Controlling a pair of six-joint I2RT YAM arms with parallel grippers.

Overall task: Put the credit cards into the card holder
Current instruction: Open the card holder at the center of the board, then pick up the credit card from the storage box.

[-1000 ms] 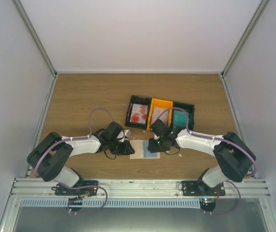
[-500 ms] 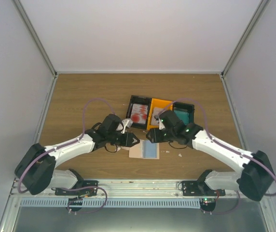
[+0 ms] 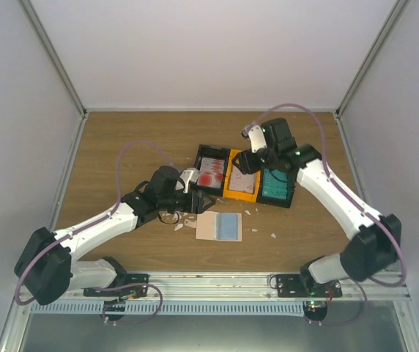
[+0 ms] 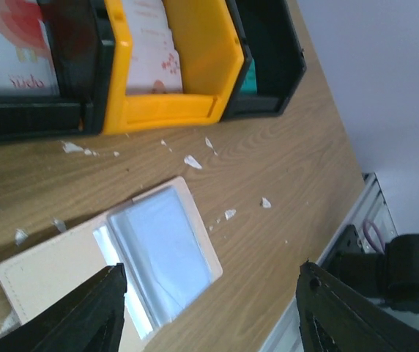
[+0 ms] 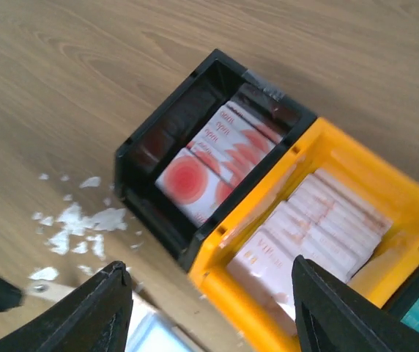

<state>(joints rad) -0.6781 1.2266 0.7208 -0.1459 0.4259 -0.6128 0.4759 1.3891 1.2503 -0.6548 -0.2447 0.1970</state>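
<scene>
Both arms have swung off the holder [image 3: 208,226], left open on the counter [image 3: 121,147] just near of the bins [image 3: 242,192]; left hand [image 3: 193,192] and right hand [image 3: 250,158], wide and empty, hang by the binned cards [image 3: 211,172], so another pick looks due.

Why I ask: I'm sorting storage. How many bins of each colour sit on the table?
Black bins: 2 (left black bin, right black bin)
Orange bins: 1 (orange bin)
Total: 3
</scene>
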